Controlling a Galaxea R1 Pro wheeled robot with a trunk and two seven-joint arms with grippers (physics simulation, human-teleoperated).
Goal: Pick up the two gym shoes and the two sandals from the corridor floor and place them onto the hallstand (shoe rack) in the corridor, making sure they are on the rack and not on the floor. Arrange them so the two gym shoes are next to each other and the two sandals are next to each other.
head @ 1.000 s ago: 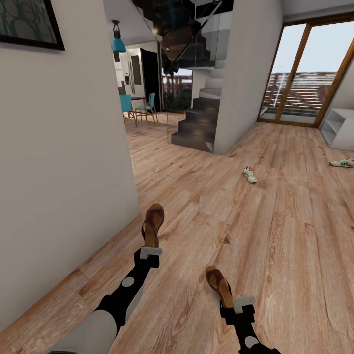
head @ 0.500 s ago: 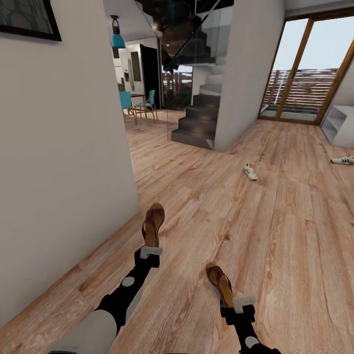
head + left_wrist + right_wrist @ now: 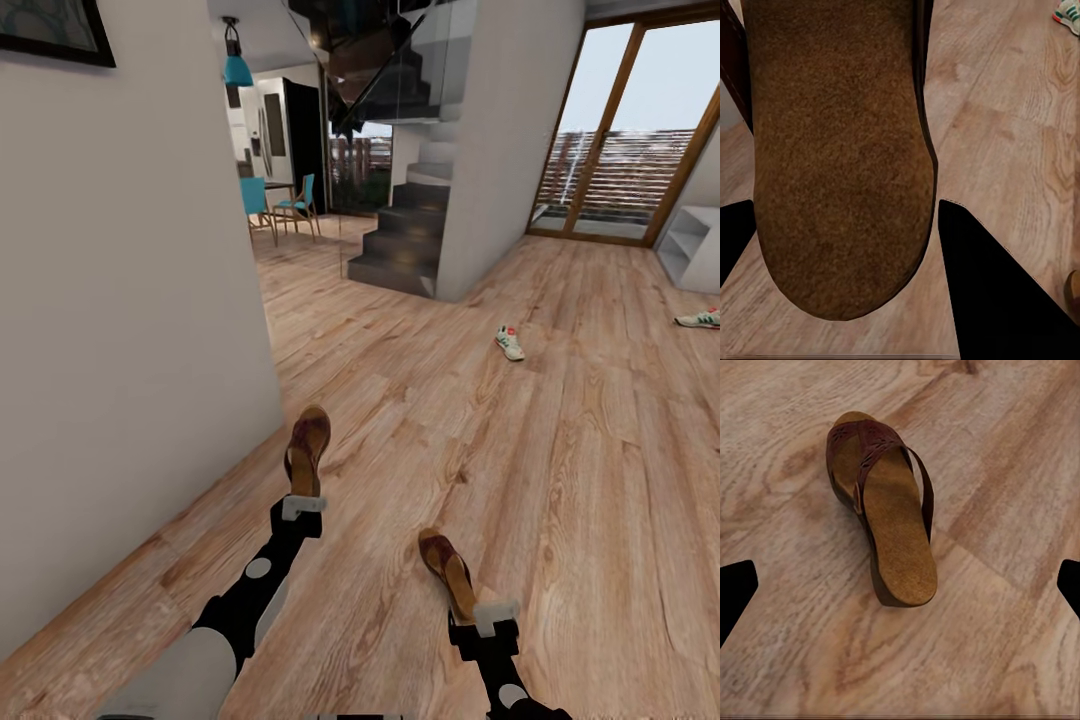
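Left gripper [image 3: 300,506] clamps brown sandal [image 3: 306,451], tan footbed up; right gripper [image 3: 487,622] spread wide, second sandal [image 3: 881,507] lying just beyond its fingers.

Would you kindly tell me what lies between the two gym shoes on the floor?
Bare wood floor, as the head view shows, between the nearer gym shoe and the farther one.

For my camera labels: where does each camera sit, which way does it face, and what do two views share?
Head view: on the head, facing forward and down over the corridor floor; both arms, left claw and right claw show.
Left wrist view: near the left claw, facing the held sandal; fingers show.
Right wrist view: near the right claw, facing the other sandal; fingertips show.
Shared: the other sandal, in head and right wrist views.
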